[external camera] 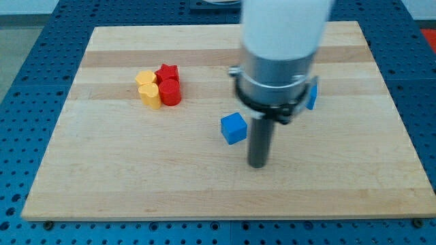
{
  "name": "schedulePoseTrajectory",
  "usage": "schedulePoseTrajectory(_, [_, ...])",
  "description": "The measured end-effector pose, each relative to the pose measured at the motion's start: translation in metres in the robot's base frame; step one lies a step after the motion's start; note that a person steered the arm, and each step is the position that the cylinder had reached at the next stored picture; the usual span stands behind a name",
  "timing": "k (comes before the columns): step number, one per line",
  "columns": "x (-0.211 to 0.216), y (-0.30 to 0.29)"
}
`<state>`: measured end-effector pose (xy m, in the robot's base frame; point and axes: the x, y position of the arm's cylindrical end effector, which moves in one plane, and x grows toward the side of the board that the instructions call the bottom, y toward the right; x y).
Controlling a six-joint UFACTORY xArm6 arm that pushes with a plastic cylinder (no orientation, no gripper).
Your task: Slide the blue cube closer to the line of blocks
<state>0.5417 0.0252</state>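
Note:
A blue cube point(233, 128) sits near the middle of the wooden board point(122, 177). My tip point(257, 165) rests on the board just right of and below the cube, a small gap apart. A second blue block point(312, 96) is partly hidden behind the arm at the right. At the upper left stands a tight cluster: a yellow heart-shaped block point(145, 79), a yellow block point(151, 95), a red star-shaped block point(167, 72) and a red cylinder point(170, 92).
The white and grey arm body point(283, 47) hangs over the board's upper middle and hides what lies behind it. A blue perforated table point(27, 82) surrounds the board.

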Motion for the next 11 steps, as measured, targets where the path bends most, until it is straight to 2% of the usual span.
schedulePoseTrajectory(2, [-0.007,-0.073])
schedulePoseTrajectory(3, [-0.032,-0.105])
schedulePoseTrajectory(4, [-0.053,-0.106])
schedulePoseTrajectory(6, [-0.059,-0.04])
schedulePoseTrajectory(7, [-0.052,-0.029])
schedulePoseTrajectory(11, [-0.053,0.08])
